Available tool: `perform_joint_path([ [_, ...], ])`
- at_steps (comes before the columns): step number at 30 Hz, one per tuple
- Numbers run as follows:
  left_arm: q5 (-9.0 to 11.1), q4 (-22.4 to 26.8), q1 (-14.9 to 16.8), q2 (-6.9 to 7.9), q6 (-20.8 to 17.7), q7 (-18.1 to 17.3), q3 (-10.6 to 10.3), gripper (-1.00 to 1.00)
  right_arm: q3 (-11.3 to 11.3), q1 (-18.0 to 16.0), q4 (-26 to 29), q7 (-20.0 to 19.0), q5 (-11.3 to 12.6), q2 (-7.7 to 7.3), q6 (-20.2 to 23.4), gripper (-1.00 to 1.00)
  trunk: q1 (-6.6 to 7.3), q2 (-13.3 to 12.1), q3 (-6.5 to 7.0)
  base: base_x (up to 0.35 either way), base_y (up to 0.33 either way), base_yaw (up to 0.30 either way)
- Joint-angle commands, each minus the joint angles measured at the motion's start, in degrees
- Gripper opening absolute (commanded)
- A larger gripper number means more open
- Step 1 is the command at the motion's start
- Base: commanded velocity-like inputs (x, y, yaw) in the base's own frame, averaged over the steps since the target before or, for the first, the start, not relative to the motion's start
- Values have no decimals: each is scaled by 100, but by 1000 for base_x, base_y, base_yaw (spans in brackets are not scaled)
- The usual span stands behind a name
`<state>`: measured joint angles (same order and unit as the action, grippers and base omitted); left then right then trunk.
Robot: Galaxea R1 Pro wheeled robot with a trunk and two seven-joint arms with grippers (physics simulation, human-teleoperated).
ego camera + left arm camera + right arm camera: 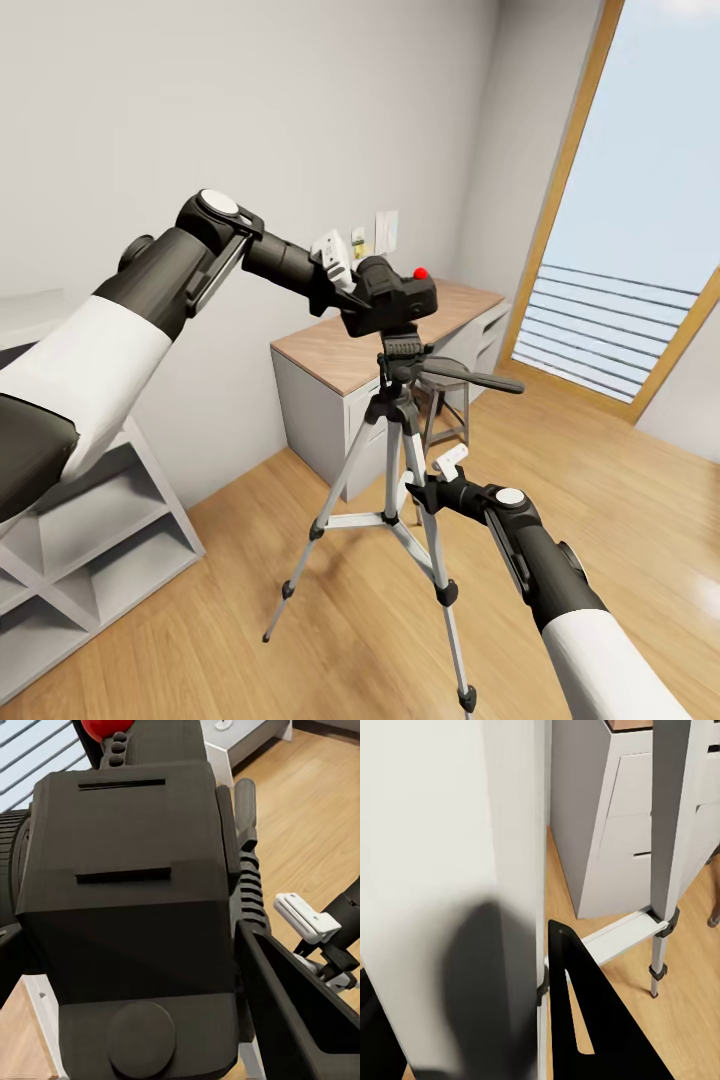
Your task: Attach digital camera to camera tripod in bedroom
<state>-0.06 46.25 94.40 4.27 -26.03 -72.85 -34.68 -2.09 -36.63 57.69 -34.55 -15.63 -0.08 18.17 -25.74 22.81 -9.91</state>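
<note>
In the bedroom, beside the wood-topped desk [400, 335], we stand over the camera tripod [400, 470], its legs spread on the wood floor. Our right gripper [425, 488] is closed around a tripod leg, steadying it. Our left gripper [350, 290] is clamped on the digital camera [400, 298], which is tilted at the tripod's head [405, 352]. We judge the job not yet done: whether the mount has locked we cannot tell, and release remains.
</note>
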Motion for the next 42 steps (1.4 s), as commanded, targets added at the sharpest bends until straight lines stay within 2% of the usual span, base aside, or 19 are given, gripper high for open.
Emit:
perform_joint_path([
  [1,-3,7,8,8,-42,-14,-10,-100,-2,-2,-4,-35,-107,0,398,-100,-4,11,-13,0,0,0],
  [18,4,-40,8,-39,-15,17,-4,-100,-2,-2,-4,-43,-107,0,398,-100,-4,11,-13,0,0,0],
  [27,28,-109,8,-56,285,46,0,-100,-2,-2,-4,-43,-110,0,398,-100,-4,11,-13,0,0,0],
  [42,32,-125,8,-67,323,86,31,-100,-2,-2,-4,-43,-114,0,395,-100,-4,11,-13,0,0,0],
])
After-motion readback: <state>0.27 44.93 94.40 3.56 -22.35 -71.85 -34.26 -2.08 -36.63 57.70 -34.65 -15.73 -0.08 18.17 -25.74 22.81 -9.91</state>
